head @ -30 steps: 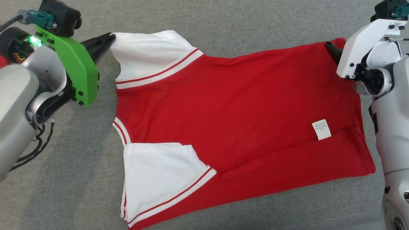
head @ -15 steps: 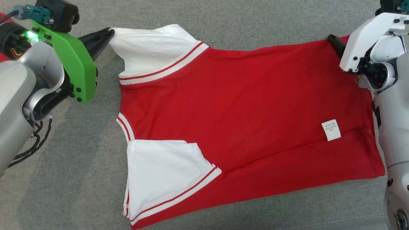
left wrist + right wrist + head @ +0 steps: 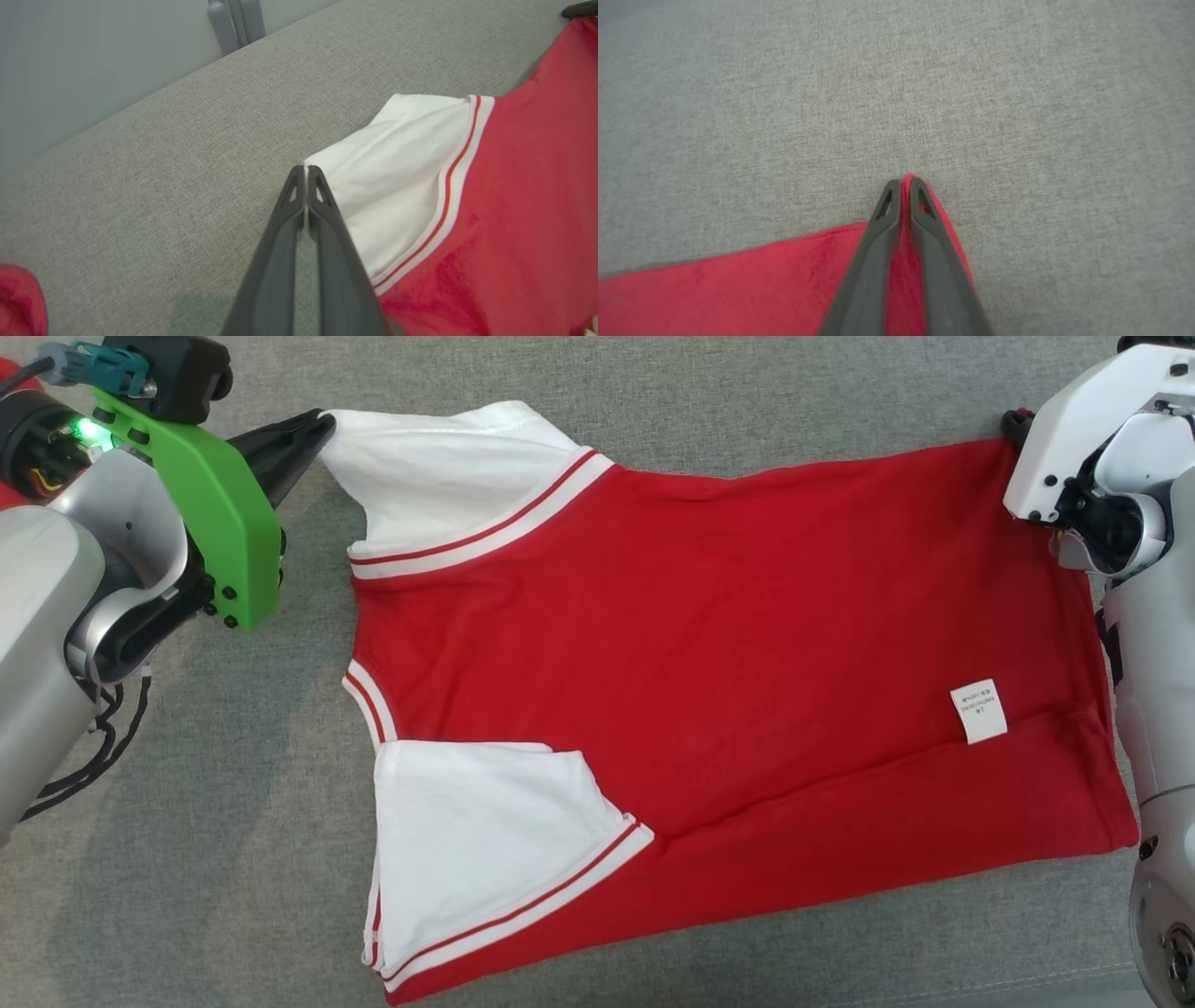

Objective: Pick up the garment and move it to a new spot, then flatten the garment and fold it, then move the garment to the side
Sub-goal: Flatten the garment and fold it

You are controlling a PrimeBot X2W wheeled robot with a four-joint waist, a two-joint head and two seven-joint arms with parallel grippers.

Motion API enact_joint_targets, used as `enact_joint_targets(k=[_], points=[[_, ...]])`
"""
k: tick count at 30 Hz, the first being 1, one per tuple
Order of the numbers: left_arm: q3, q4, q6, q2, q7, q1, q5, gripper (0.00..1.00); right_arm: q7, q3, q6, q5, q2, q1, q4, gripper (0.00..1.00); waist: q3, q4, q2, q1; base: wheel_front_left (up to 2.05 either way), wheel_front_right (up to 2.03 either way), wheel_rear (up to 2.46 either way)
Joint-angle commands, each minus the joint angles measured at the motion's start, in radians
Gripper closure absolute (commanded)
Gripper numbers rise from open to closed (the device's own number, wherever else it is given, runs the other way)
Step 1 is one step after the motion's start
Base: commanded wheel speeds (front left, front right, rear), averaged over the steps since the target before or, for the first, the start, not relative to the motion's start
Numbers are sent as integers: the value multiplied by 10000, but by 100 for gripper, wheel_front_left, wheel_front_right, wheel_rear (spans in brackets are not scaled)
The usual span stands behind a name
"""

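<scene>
The garment (image 3: pixel 728 644) lies flat mid-way on the grey fabric surface (image 3: pixel 233 859). The left gripper (image 3: pixel 306 169) is clenched on its white sleeve (image 3: pixel 439 476) at ten o'clock. The right gripper (image 3: pixel 903 183) pinches the hem corner (image 3: pixel 985 462) at two o'clock. The shirt seems to be getting smoothed, so both grippers should next pull that edge slightly outward and then let go.

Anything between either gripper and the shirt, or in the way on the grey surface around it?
Nothing visible. The left gripper is shut on the white sleeve corner of the garment, the right gripper on a red hem corner. The only other item is a red cloth off by the left arm, apart from the garment.
</scene>
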Motion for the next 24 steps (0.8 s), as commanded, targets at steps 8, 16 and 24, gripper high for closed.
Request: enact_joint_targets(k=[8,16,24], points=[[178,417,-19,54,-686,-211,122,100,-512,130,-16,209,-224,-207,-105,100,-176,-63,0,0,0,0,0],[581,928,37,-200,-2207,-549,544,100,-1251,-10,-16,343,-467,-271,-282,100,-396,-126,0,0,0,0,0],[479,799,1,-260,-2802,385,6,100,-1641,294,-16,662,-783,742,-751,100,-1011,23,0,0,0,0,0]])
